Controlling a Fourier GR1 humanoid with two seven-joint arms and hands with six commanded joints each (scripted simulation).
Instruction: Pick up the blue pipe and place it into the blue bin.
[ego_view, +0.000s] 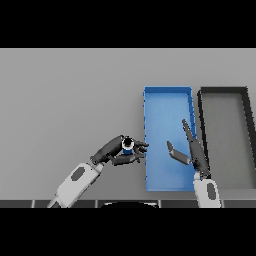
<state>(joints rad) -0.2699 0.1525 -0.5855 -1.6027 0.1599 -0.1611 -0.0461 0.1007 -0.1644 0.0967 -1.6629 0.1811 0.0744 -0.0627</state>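
Observation:
The blue pipe (127, 146) is a short blue cylinder with a white and dark end, seen end-on. My left hand (116, 152) is shut on it, fingers and thumb curled round it, just left of the blue bin (150, 150). The blue bin is a long rectangular tray right of centre, and nothing lies on its visible floor. My right hand (192, 150) is open over the bin's right side, fingers straight and pointing away from me, thumb spread to the left.
A dark grey bin (202, 120) of similar shape stands directly right of the blue bin. The grey table (70, 100) stretches away to the left and back.

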